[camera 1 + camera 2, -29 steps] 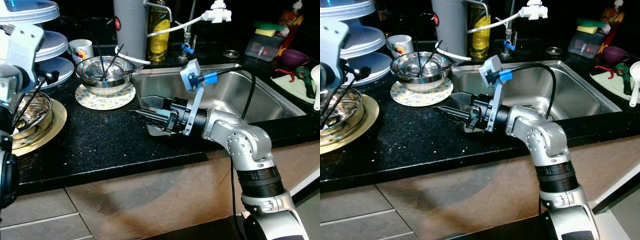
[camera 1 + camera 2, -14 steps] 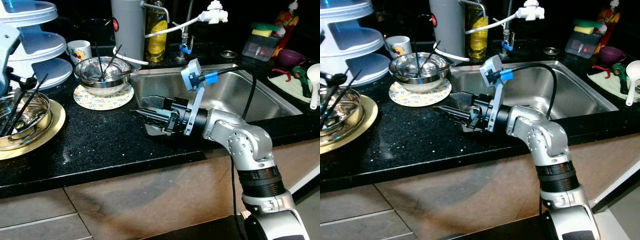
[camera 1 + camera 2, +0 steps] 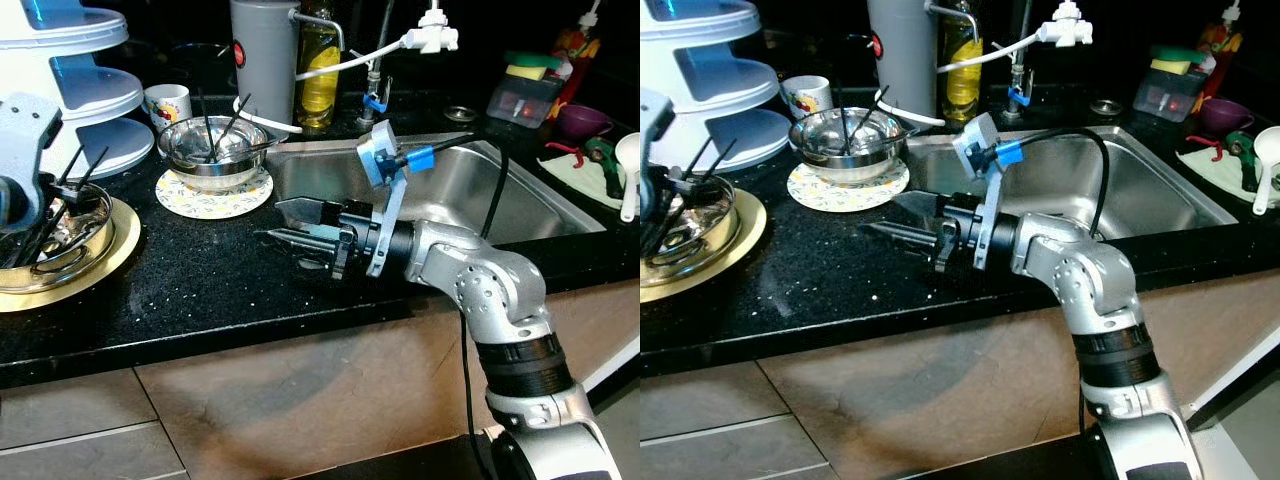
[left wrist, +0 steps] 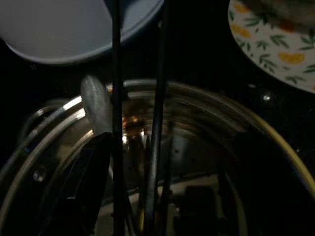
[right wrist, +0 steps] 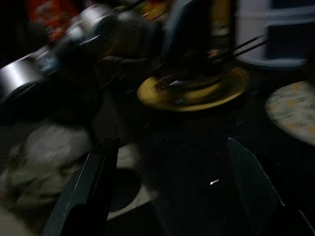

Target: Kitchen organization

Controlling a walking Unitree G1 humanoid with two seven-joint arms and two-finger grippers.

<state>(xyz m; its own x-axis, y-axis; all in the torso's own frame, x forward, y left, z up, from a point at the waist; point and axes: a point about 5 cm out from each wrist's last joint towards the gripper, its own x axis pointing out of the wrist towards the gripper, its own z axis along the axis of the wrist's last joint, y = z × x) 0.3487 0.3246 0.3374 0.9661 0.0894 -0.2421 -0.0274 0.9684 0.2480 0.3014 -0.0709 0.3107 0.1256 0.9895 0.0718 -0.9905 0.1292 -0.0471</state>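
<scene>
A steel bowl (image 3: 62, 238) on a yellow plate (image 3: 105, 262) sits at the counter's left with black chopsticks (image 4: 156, 147) and a spoon (image 4: 96, 108) in it. My left gripper (image 3: 42, 212) reaches down into this bowl. In the left wrist view its fingers (image 4: 87, 189) look spread, and the chopsticks stand between them. A second steel bowl (image 3: 213, 143) with utensils rests on a patterned mat (image 3: 213, 195). My right gripper (image 3: 271, 219) hovers low over the black counter (image 3: 200, 290) beside the sink (image 3: 520, 190), open and holding nothing.
A white tiered rack stands at the back left beside a mug (image 3: 167, 103). A grey canister (image 3: 265, 55) and an oil bottle (image 3: 317, 70) stand behind the sink's left end. A sponge box (image 3: 520, 95), purple bowl (image 3: 583, 118) and white ladle (image 3: 630, 160) lie to the right.
My left arm has come down from just above into the bowl on the yellow plate. The right gripper has edged slightly left over the counter, still open.
</scene>
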